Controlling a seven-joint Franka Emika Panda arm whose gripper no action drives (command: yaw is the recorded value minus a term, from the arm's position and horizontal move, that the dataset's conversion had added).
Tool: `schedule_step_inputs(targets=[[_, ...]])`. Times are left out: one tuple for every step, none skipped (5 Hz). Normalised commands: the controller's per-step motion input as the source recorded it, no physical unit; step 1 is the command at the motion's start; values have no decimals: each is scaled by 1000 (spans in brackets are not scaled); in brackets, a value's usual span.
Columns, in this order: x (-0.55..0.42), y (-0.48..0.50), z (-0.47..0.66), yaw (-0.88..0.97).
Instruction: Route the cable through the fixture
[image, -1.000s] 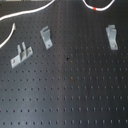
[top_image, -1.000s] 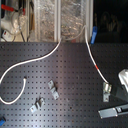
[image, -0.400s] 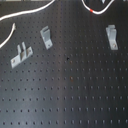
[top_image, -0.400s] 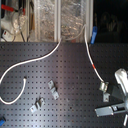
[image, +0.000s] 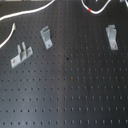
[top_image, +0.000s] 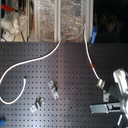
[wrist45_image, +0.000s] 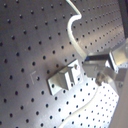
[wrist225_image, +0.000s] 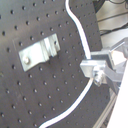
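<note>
Black perforated bench (image: 75, 95); fingers (wrist225_image: 95, 70) are clamping the cable (wrist225_image: 80, 30) just beside the fixture (wrist225_image: 40, 51). Routing step underway; next, judged: lowering cable into the tab's slot.

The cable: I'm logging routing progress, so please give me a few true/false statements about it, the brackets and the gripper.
1. The cable has a red band around it. True.
2. The cable is threaded through the slot of the fixture. False: in the second wrist view it runs beside the fixture, apart from it.
3. In the first exterior view, three grey brackets stand on the pegboard: the fixture, a similar bracket and a two-prong bracket. True.
4. The gripper is open and empty. False: it appears shut on the cable.
</note>
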Motion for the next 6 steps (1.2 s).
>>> schedule_step_inputs(targets=[[-53, -13, 26, 0], [-216, -49, 96, -491], [-194, -21, 75, 0], [-189, 1, 65, 340], [-138, -44, 35, 703], [-121, -32, 47, 803]])
